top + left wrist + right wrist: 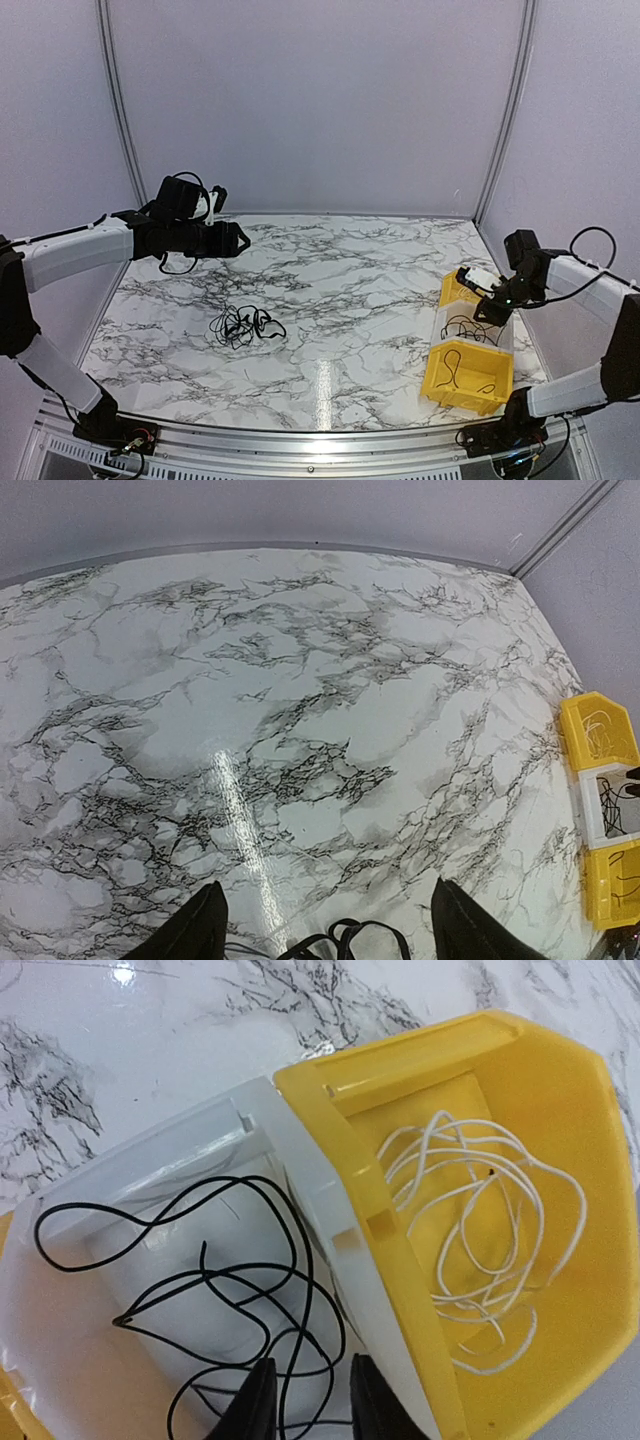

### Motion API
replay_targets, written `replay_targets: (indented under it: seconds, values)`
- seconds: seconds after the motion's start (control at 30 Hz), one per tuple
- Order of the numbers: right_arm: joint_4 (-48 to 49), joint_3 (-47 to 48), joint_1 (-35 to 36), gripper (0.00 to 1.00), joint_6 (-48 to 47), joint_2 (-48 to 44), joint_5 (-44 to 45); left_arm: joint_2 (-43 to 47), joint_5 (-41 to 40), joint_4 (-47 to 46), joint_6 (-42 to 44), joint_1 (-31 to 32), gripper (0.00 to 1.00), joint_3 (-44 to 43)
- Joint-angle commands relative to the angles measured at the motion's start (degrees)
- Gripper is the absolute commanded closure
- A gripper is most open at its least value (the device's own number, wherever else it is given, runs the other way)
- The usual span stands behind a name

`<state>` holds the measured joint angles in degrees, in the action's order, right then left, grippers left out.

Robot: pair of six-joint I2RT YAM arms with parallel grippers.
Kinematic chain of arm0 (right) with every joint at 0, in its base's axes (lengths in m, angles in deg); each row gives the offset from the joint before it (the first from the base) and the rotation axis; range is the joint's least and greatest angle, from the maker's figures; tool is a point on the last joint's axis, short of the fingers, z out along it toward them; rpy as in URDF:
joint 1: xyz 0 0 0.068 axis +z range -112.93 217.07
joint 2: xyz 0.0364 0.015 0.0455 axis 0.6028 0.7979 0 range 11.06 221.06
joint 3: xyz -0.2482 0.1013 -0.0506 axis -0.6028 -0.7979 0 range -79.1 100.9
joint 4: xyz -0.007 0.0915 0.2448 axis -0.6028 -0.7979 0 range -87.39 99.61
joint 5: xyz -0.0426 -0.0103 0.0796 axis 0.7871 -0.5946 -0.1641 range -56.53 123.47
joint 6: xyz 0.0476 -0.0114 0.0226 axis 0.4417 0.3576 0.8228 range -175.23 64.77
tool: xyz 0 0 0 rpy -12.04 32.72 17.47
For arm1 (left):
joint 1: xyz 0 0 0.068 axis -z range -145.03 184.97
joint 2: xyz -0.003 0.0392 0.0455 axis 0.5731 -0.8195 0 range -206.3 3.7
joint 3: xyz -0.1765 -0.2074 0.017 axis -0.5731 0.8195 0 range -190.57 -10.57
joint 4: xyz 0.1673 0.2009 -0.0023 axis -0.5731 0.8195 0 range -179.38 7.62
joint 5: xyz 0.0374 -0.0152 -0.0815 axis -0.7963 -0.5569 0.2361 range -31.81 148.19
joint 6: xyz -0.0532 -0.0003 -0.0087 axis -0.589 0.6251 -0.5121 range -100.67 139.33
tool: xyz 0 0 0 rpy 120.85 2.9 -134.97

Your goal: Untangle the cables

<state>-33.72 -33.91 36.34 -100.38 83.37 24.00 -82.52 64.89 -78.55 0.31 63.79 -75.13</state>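
A small tangle of thin black cables (245, 325) lies on the marble table left of centre; its top loops show at the bottom of the left wrist view (350, 935). My left gripper (240, 240) (328, 884) hangs high above and behind the tangle, open and holding nothing. My right gripper (467, 277) (310, 1365) hovers over the white bin (300, 1150), its fingers slightly apart. One loose black cable (230, 1290) lies coiled in that bin, and a strand of it runs between the fingers. A white cable (480, 1250) lies in the yellow bin (400, 1260) beside it.
Three bins stand in a row at the table's right edge: yellow (452, 290), white (500, 335), yellow (470, 385). The nearest yellow one holds a black cable (450, 365). Grey walls close in the back and sides.
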Motion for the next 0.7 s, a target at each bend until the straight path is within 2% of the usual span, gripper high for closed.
replay_targets:
  seconds: [0.0, 0.2, 0.33, 0.5, 0.6, 0.67]
  values:
    - [-6.3, 5.7, 0.5, 0.68, -1.7, -6.4, 2.5, 0.1, -1.5, 1.0, 0.8, -0.2, 0.27, -0.7]
    - [-12.9, 13.5, 0.6, 0.61, -2.5, -9.9, 1.4, -0.3, -2.0, 1.0, 1.4, -0.2, 0.27, -0.7]
    - [-13.2, 16.8, 1.9, 0.59, 0.5, -10.7, -10.0, 0.1, -5.2, 1.8, 2.7, -0.3, 0.27, -0.7]
    - [-0.7, 12.0, 7.5, 0.55, 7.9, -11.9, -20.3, 0.8, -6.0, 6.4, -0.1, 1.2, 0.31, -1.2]
    - [7.0, 9.1, 9.7, 0.56, 13.5, -11.0, -26.7, 1.2, -11.3, 11.7, -2.8, 4.8, 0.34, -1.0]
    - [12.2, 7.0, 10.9, 0.56, 16.6, -10.4, -31.1, 2.5, -14.6, 13.0, -6.0, 6.3, 0.38, 2.4]
